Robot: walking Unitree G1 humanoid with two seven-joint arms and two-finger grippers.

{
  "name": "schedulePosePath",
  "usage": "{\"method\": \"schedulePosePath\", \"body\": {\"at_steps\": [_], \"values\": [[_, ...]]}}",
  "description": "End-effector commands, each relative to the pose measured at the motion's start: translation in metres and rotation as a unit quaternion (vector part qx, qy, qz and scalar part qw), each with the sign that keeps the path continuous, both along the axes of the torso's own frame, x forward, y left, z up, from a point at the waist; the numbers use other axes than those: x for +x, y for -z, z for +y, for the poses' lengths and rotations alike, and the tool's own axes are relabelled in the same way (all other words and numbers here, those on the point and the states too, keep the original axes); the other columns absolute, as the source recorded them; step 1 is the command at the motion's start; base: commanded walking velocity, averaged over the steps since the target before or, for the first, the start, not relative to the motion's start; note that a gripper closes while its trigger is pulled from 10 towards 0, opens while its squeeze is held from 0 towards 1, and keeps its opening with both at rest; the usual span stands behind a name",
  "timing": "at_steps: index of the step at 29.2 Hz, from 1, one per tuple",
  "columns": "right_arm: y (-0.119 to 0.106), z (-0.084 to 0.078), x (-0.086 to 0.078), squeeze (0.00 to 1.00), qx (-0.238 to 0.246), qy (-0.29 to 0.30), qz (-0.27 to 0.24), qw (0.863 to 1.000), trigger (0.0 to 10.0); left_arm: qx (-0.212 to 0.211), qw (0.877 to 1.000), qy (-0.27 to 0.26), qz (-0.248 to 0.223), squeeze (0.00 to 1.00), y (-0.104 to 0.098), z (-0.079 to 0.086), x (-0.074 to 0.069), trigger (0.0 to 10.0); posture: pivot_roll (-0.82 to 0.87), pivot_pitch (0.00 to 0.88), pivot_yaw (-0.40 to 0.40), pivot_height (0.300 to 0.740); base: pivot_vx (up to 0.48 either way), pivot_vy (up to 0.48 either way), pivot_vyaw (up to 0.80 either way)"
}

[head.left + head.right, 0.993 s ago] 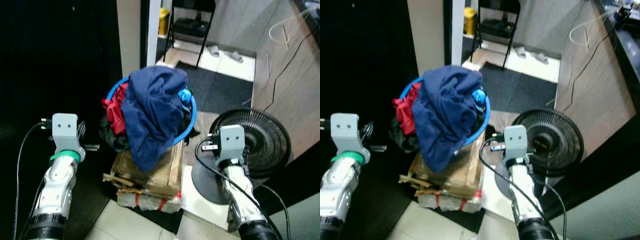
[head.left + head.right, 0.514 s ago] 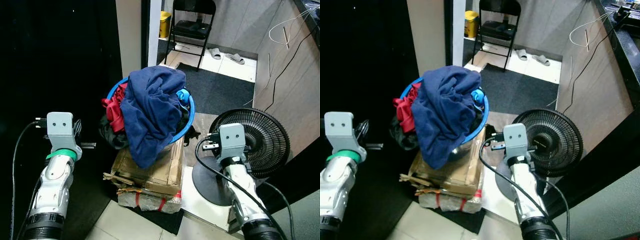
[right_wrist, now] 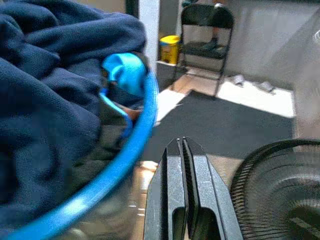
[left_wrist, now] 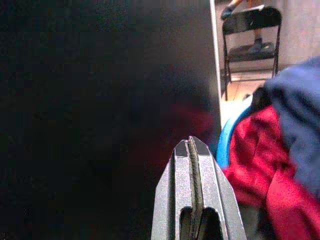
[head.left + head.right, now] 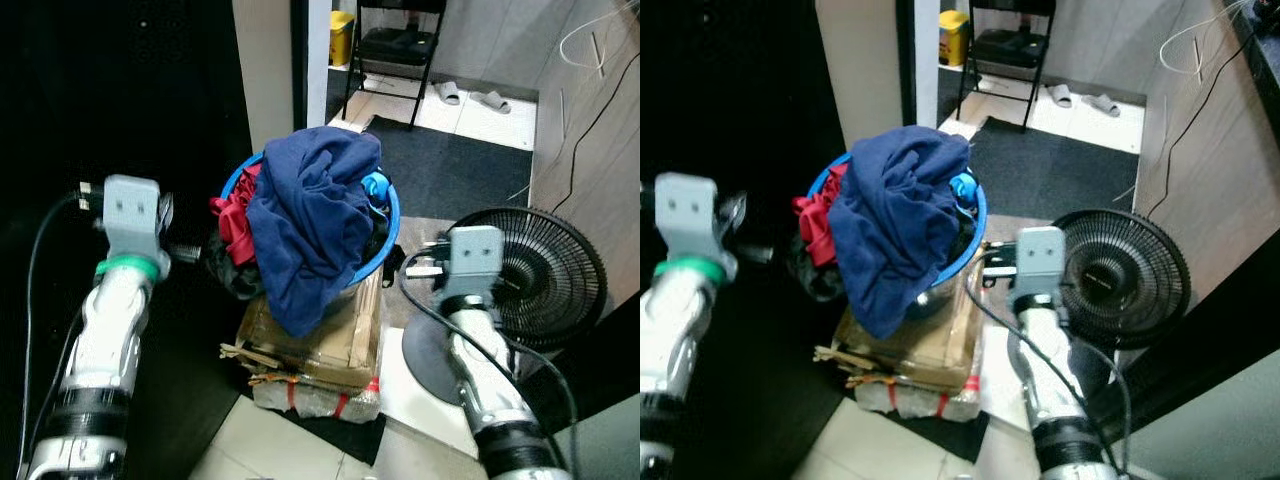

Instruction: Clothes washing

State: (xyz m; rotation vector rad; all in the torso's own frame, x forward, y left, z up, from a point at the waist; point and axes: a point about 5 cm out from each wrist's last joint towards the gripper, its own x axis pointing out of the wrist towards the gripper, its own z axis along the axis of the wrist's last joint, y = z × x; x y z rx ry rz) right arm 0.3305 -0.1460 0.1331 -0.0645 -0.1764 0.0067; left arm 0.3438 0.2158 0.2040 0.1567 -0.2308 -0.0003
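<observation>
Both arms have closed in beside the blue basket [image 5: 385,240]; left gripper [image 4: 192,150] and right gripper [image 3: 182,150] are pressed closed, empty. Risk: piled navy garment [image 5: 310,215], centre frame, slides off if nudged.

You have a blue laundry basket [image 5: 976,222] dead ahead, heaped with a navy garment [image 5: 895,225] and red clothing [image 5: 815,220], sitting on a cardboard box [image 5: 930,345]. Your left arm [image 5: 675,300] is raised beside the basket's red side; your right arm [image 5: 1045,340] stands between the basket and a black floor fan [image 5: 1130,280]. A folding chair [image 5: 1005,40] sits beyond.
</observation>
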Motion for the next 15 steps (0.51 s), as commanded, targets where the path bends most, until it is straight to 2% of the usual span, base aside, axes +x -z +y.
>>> {"method": "schedulePosePath", "body": {"at_steps": [1,3,5,8,10,12,13,14,15], "values": [[-0.008,0.007,0.005,0.0,0.042,-0.013,0.0,0.999,10.0,-0.018,1.0,0.004,0.018,0.0,0.002,0.0,0.003,10.0,0.0,0.035,0.144,0.74,0.0,0.0,0.0],[-0.018,0.018,0.012,0.0,0.056,-0.04,-0.001,0.998,10.0,-0.028,0.999,0.017,0.019,0.0,-0.007,-0.008,0.009,10.0,0.01,0.035,0.143,0.74,0.0,0.0,0.0],[-0.018,0.018,0.012,0.0,0.056,-0.04,-0.001,0.998,10.0,-0.028,0.999,0.017,0.019,0.0,-0.007,-0.008,0.009,10.0,0.01,0.035,0.143,0.74,0.0,0.0,0.0],[-0.018,0.029,0.013,0.0,-0.085,-0.062,-0.02,0.994,10.0,-0.068,0.997,0.028,0.034,0.0,-0.015,-0.008,0.011,10.0,0.02,0.038,0.126,0.74,0.0,0.0,0.0],[-0.015,0.027,0.012,0.0,-0.101,-0.054,-0.019,0.993,10.0,-0.076,0.996,0.033,0.036,0.0,-0.017,-0.008,0.01,10.0,0.03,0.042,0.115,0.74,0.0,0.0,0.0],[-0.009,0.02,0.006,0.0,-0.157,-0.035,-0.033,0.986,10.0,-0.085,0.993,0.072,0.026,0.0,-0.023,-0.011,0.005,10.0,0.03,0.048,0.11,0.74,0.0,0.0,0.0],[-0.009,0.02,0.006,0.0,-0.157,-0.035,-0.033,0.986,10.0,-0.085,0.993,0.072,0.026,0.0,-0.023,-0.011,0.005,10.0,0.03,0.048,0.11,0.74,0.0,0.0,0.0],[-0.006,0.016,0.003,0.0,-0.162,-0.03,-0.032,0.986,10.0,-0.058,0.993,0.099,0.033,0.0,-0.022,-0.015,0.001,10.0,0.02,0.05,0.107,0.74,0.0,0.0,0.0],[-0.006,0.016,0.003,0.0,-0.162,-0.03,-0.032,0.986,10.0,-0.058,0.993,0.099,0.033,0.0,-0.022,-0.015,0.001,10.0,0.02,0.05,0.107,0.74,0.0,0.0,0.0]]}}
